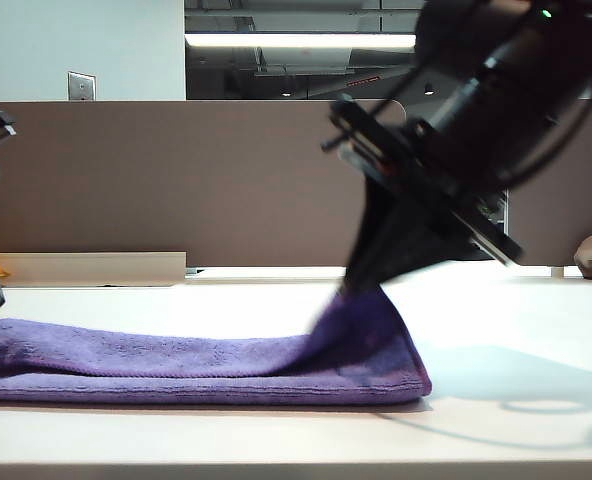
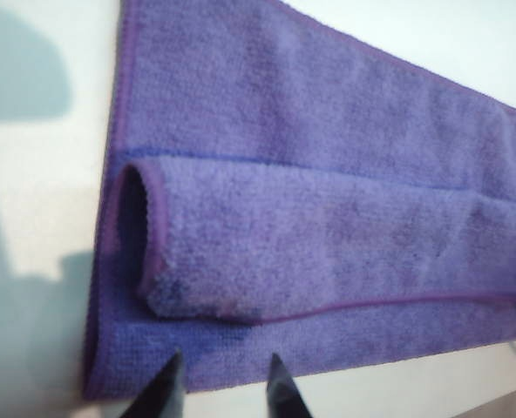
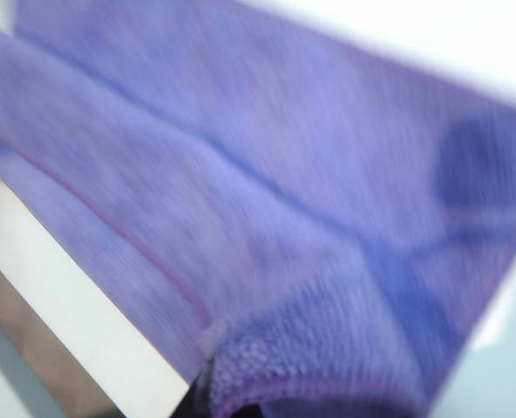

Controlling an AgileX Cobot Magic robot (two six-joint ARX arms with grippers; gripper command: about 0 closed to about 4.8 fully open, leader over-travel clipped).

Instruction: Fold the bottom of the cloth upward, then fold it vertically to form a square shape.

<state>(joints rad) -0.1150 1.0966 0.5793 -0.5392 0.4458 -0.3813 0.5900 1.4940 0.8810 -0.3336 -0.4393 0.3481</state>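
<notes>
Here, right pincer (image 1: 361,290) clamped on the cloth (image 1: 176,360), raised corner, left pincer (image 2: 226,387) partly open, above the hem.

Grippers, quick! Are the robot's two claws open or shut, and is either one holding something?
Left gripper: open, empty, hovering by the cloth's end.
Right gripper: shut on the cloth, pinching its other end up.

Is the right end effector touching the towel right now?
Touching. In the right wrist view the right end effector is pinched on a bunched fold of the towel; the exterior view shows that end lifted.
</notes>
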